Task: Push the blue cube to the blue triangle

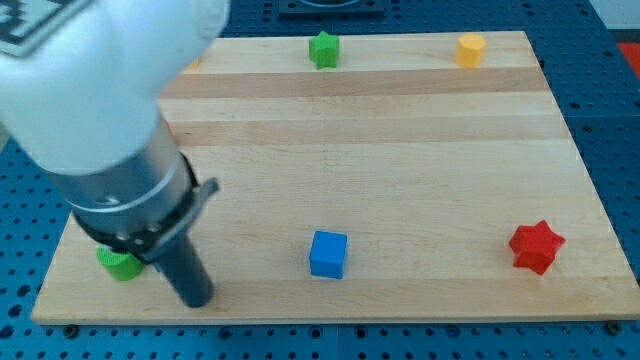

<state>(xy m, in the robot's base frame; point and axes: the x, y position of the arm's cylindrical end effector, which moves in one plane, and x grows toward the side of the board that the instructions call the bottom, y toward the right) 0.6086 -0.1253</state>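
Blue cube (328, 254), lower centre of counter (400, 150): light, rigid, slides readily; push its flat face squarely. My tip (197, 297) stands well left; the end effector is a plain rod, grips nothing. Blue triangle not visible.

Board: pale wooden board (400, 130), lengthwise grain bands, resting on a blue perforated table (610, 120).
Top edge: green star block (323, 48) at centre; yellow block (470, 49) toward the view's right.
Bottom centre: blue cube (328, 254).
Bottom right: red star block (536, 246).
Bottom left: green block (120, 263), partly hidden by the arm.
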